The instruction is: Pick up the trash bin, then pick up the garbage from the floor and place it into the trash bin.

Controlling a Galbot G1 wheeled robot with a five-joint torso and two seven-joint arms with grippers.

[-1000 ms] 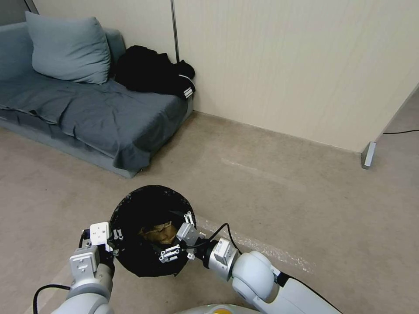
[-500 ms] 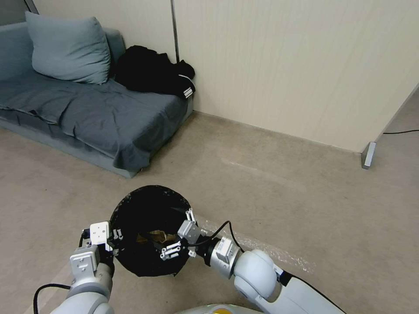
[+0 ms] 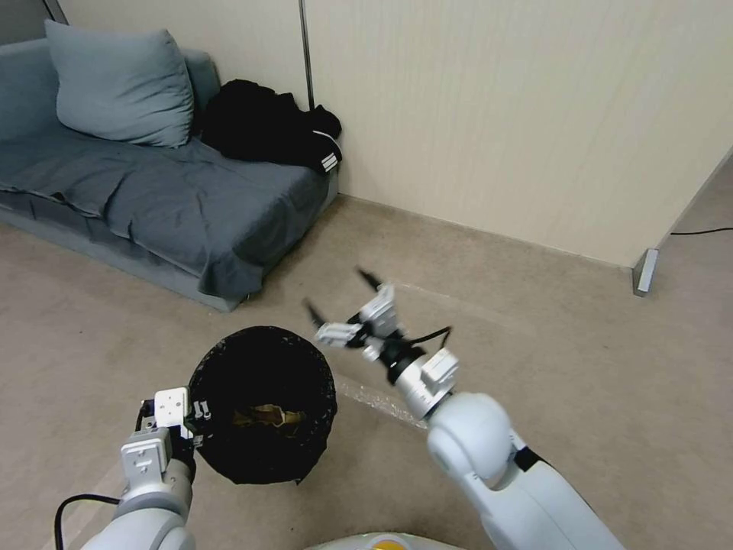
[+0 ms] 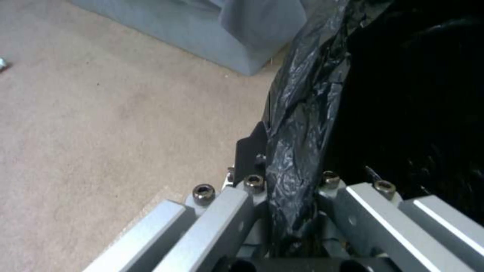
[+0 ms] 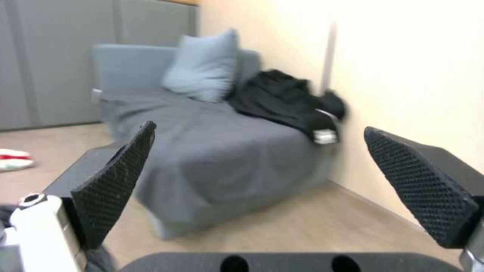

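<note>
The bin (image 3: 262,403) hangs above the floor (image 3: 534,359) in front of the sofa (image 3: 153,191), its black bag (image 4: 302,113) folded over the rim. Crumpled tan paper (image 3: 269,417) lies at its bottom. The left end effector (image 3: 191,418) is clamped on the bin's rim nearest the robot's left side, one finger (image 4: 250,151) outside the bag. The right end effector (image 3: 340,299) is raised beyond the bin, empty, its fingers (image 5: 116,181) spread wide apart, facing the sofa, pillow (image 5: 204,66) and black jacket (image 5: 282,102). A red-and-white cup (image 5: 14,159) lies on the floor by the sofa's far end.
</note>
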